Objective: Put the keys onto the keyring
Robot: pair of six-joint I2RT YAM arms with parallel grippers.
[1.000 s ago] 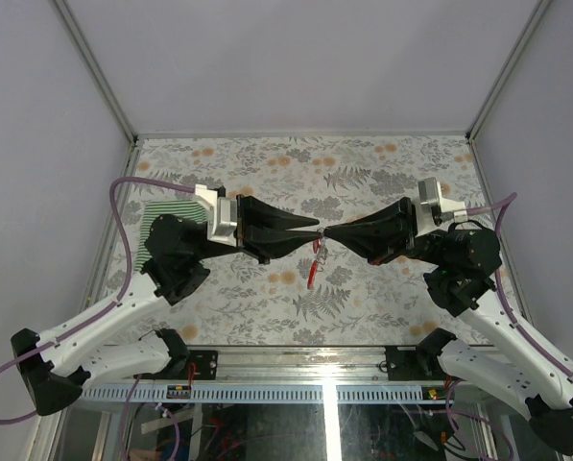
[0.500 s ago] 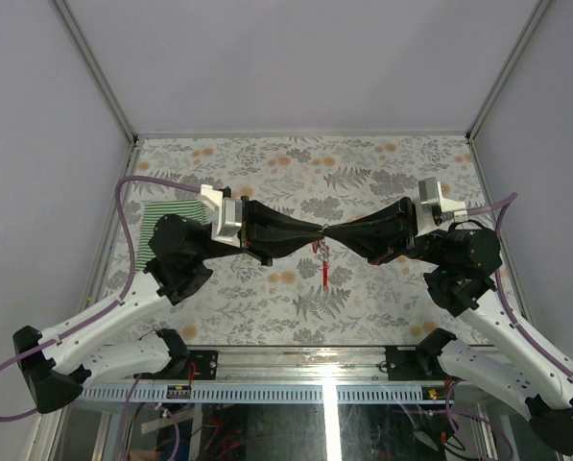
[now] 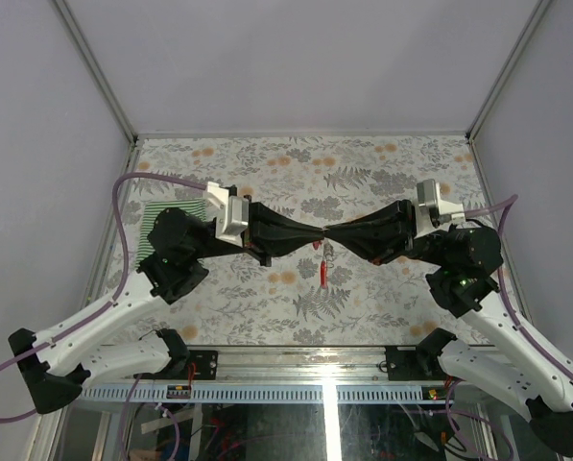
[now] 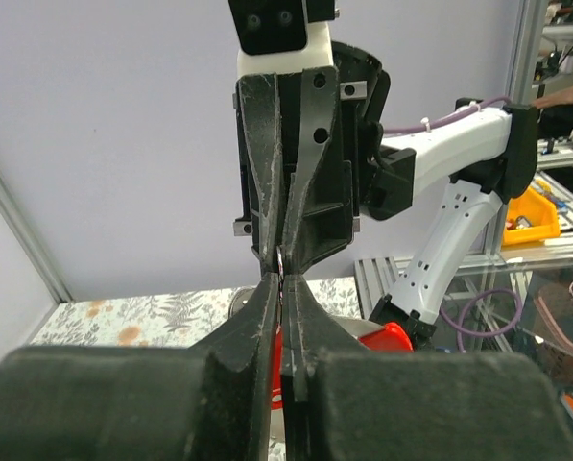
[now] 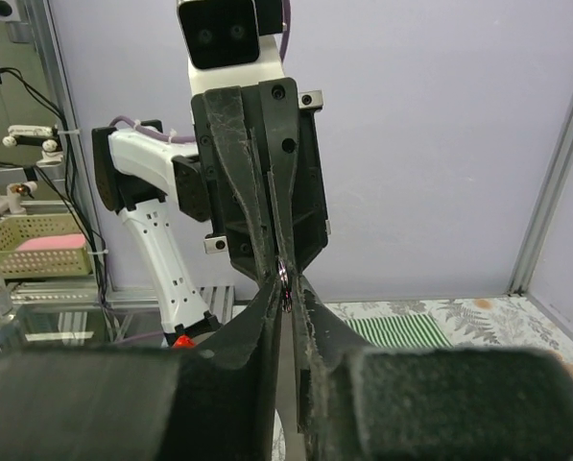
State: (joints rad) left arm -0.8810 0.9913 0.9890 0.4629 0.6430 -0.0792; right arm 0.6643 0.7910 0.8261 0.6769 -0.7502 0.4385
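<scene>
Red-tagged keyring (image 3: pixel 323 269) upright, tag down, in left pincer (image 3: pixel 316 232) and right pincer (image 3: pixel 331 233)

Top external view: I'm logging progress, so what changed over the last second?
The left gripper pushed rightward until it met the right gripper tip to tip; the hanging red tag swung from tilted to straight down. The right gripper and the striped cloth barely moved.

Robotics lab, a test cell; table boxed in by aluminium frame posts (image 3: pixel 99 82) and plain pale wall panels (image 3: pixel 296 58); two white-and-black robot arms (image 3: pixel 104 322) bolted to a metal rail beside a slotted cable duct (image 3: pixel 267 392); outside the cell, a yellow parts bin (image 4: pixel 528 213) and a wire basket (image 5: pixel 8 232) on benches.
</scene>
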